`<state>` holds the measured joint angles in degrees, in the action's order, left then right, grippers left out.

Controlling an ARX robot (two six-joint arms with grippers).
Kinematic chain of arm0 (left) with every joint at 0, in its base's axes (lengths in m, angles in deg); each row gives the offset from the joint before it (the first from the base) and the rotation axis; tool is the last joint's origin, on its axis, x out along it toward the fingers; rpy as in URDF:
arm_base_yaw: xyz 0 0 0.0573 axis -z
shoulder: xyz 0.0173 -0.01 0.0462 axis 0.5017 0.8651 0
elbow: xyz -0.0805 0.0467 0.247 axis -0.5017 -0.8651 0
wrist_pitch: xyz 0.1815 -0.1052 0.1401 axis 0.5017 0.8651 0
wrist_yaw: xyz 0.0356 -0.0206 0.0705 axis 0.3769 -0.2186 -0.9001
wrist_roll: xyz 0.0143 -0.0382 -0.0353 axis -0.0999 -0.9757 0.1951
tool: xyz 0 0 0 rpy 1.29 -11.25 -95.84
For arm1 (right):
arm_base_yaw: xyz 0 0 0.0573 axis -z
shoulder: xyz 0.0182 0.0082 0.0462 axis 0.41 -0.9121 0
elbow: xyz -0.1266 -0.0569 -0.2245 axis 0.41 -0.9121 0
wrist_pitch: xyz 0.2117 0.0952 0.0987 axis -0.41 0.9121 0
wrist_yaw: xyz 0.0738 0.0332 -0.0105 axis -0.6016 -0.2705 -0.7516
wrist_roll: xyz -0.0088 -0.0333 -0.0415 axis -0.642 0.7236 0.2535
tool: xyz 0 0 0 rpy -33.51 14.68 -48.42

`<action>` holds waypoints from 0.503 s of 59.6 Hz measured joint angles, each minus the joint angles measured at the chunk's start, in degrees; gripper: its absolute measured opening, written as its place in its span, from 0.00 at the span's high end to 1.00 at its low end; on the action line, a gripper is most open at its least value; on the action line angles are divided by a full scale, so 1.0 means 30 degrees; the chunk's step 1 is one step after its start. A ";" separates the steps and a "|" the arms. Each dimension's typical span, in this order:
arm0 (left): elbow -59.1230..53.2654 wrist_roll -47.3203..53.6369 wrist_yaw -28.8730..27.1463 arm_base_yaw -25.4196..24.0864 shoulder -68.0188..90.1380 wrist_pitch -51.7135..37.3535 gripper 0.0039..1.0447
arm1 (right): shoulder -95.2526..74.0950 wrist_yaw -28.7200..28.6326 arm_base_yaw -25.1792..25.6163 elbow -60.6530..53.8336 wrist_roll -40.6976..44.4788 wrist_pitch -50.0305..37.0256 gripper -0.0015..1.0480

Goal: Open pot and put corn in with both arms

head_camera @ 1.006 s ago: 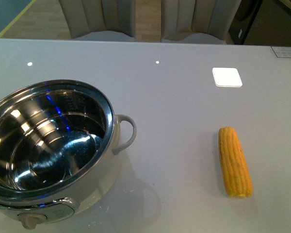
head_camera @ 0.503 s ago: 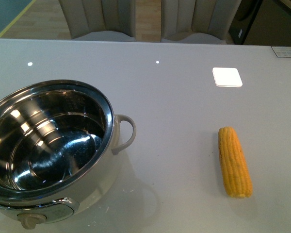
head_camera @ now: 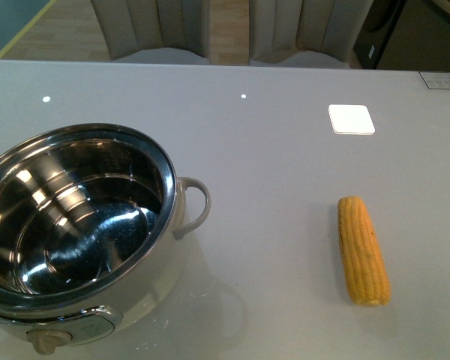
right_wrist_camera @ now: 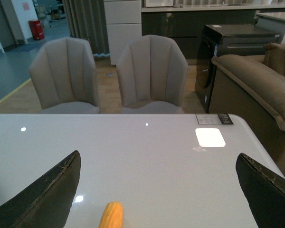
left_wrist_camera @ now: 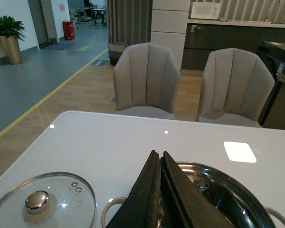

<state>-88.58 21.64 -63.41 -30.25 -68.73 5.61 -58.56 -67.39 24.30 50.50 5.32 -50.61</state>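
Right wrist view, right gripper (right_wrist_camera: 157, 154) held with fingers spread wide, corn (right_wrist_camera: 111, 214) seen between them, long axis laid along the fingers, left gripper (left_wrist_camera: 159, 156) pinched together, empty, over the pot (left_wrist_camera: 213, 167).

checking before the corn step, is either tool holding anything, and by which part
Nothing held: left tool shut and empty; right tool open, corn lying free on the table.

- A home-style kitchen-diner set: upholstered dining chairs (left_wrist_camera: 147, 78) at a glossy white counter (left_wrist_camera: 109, 137), with a microwave (left_wrist_camera: 205, 10) above dark cabinets (left_wrist_camera: 218, 38).
- A brown sofa (right_wrist_camera: 256, 76) stands nearby.
- A potted plant (left_wrist_camera: 7, 28) and a yellow floor line (left_wrist_camera: 47, 95) suggest a showroom hall.
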 joint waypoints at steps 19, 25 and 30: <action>0.0000 0.0000 0.0000 0.0000 -0.0087 0.0058 0.64 | 0.0000 0.0000 0.0000 0.0000 0.0000 0.0000 0.09; 0.0000 0.0000 0.0000 0.0000 -0.0087 0.0058 0.45 | 0.0000 0.0000 0.0000 0.0000 0.0007 0.0000 0.09; 0.0000 0.0000 0.0000 0.0000 -0.0087 0.0058 0.30 | 0.0000 0.0000 0.0000 0.0000 0.0007 0.0000 0.09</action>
<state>-88.58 21.64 -63.41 -30.25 -68.99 5.79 -58.56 -67.39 24.30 50.50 5.34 -50.61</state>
